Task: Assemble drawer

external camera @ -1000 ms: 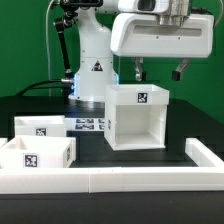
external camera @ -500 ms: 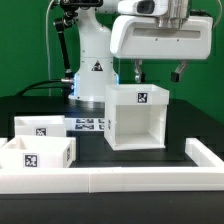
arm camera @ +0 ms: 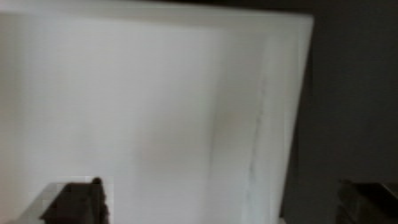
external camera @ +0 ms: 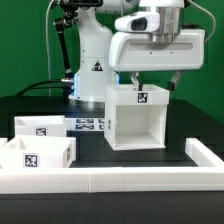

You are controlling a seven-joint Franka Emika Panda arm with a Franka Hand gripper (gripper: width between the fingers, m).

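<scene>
A large white robot arm's two-finger gripper (external camera: 153, 86) hangs directly above a tall white plastic box-like drawer shell (external camera: 138, 122). The gripper is released: its two dark fingers (external camera: 135, 80) are spread wide and grasp nothing. The finger toward the exterior view's left sits over the shell's top panel. The other sits just past the shell's edge on the exterior view's right. Whether either finger touches the shell cannot be told.

In the wrist view, the gripper (arm camera: 222, 205) looks down on a blurred white surface, with the two fingertips (arm camera: 75, 200) far apart at the corners.

The shell stands upright on a black table (external camera: 180, 125), near its middle. Its open front shows a hollow white interior. A small black-and-white square tag (external camera: 142, 97) sits on the band above the opening.

Two shallow white rectangular trays lie outside the shell, well apart from the gripper, on the exterior view's left. The farther tray (external camera: 40, 125) and the nearer tray (external camera: 40, 152) each carry a small square tag on the front wall. Only their own white walls show inside.

A thin flat marker board (external camera: 88, 125) lies between the farther tray and the shell. A long low white border rail (external camera: 120, 179) runs along the table's near edge.
</scene>
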